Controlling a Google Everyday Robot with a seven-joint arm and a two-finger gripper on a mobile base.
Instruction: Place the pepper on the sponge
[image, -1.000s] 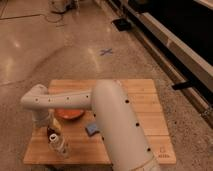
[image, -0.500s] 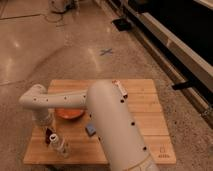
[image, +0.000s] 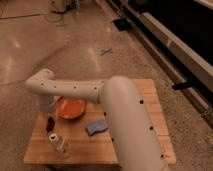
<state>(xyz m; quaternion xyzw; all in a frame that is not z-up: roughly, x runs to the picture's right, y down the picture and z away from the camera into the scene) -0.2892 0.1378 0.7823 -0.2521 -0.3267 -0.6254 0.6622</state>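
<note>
The gripper (image: 50, 115) hangs low over the left side of the wooden table (image: 87, 150), apparently touching the pepper (image: 50, 123); whether it is clamped on it I cannot tell. The orange dish (image: 71, 108) lies just beside them, and the sponge (image: 96, 127) sits apart to the right.

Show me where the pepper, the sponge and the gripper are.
pepper (image: 50, 123), camera view, its dark red middle.
sponge (image: 96, 127), camera view, middle of its top.
gripper (image: 49, 116), camera view, tip, over the pepper.

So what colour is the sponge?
The sponge is light blue, camera view. The pincer is at the pepper.
</note>
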